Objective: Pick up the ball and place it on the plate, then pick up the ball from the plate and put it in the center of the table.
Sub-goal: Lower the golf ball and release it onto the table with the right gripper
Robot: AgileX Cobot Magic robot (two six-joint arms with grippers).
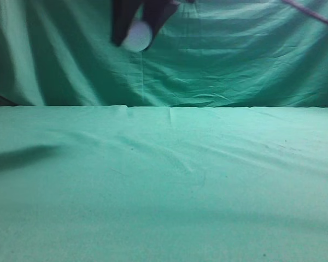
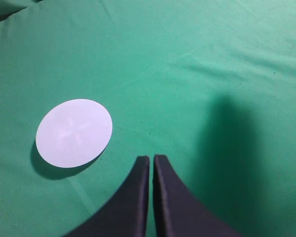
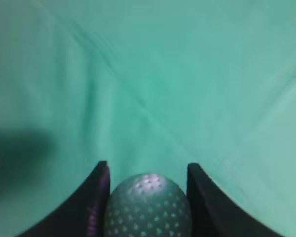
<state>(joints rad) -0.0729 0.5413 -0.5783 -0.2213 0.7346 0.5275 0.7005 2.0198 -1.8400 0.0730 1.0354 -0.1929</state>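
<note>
The ball [image 3: 149,207] is grey-green with small pale dots. It sits between the two dark fingers of my right gripper [image 3: 148,167], which is shut on it. In the exterior view the right gripper [image 1: 134,43] holds the ball [image 1: 138,34] high above the table [image 1: 164,191], at the top left of centre, in front of the curtain. The plate [image 2: 74,132] is a flat white disc lying on the green cloth, seen only in the left wrist view. My left gripper [image 2: 151,158] is shut and empty, above the cloth just to the right of the plate.
A darker green curtain [image 1: 235,60] hangs behind the table's far edge. A pink cable [image 1: 311,13] crosses the top right corner. A dark shadow [image 1: 22,157] lies on the cloth at the left.
</note>
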